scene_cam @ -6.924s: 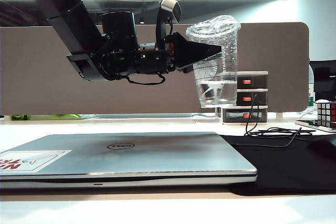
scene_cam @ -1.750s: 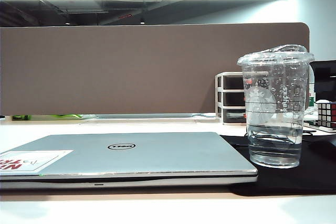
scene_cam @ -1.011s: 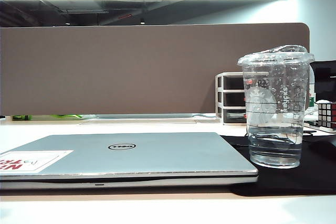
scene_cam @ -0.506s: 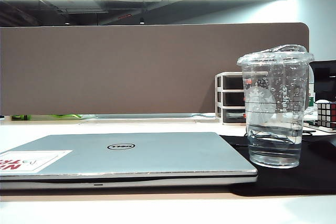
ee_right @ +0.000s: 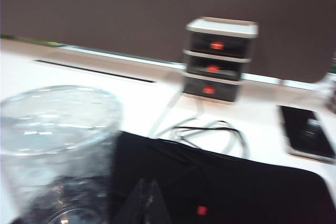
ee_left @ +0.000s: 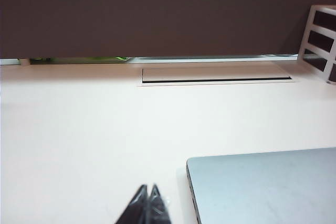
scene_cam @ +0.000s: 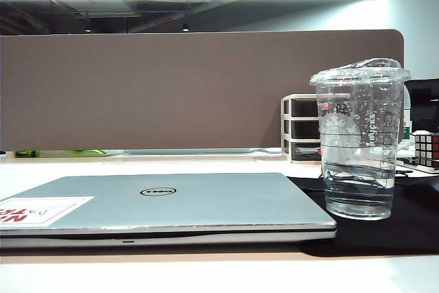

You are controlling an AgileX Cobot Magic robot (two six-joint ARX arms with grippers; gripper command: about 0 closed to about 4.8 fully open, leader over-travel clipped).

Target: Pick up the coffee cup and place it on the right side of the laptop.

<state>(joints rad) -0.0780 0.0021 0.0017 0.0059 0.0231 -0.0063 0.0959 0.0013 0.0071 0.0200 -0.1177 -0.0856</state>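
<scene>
the coffee cup [scene_cam: 359, 143] is now standing on the black mat [scene_cam: 411, 228] beside the laptop [scene_cam: 164, 204], no longer carried. the left gripper [ee_left: 147, 203] is hovering closed and empty by the laptop's edge. the right gripper [ee_right: 147, 199] is hanging closed over the mat, near the cup.

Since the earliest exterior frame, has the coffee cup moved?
Yes. The coffee cup has gone down and to the right: it was held above the laptop's right end, and now stands upright on the black mat beside it.

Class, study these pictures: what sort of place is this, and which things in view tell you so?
Probably an office desk: a closed silver-grey Dell laptop on a pale desktop, a brown fabric partition screen behind it, and small white stacked desk drawers.
</scene>
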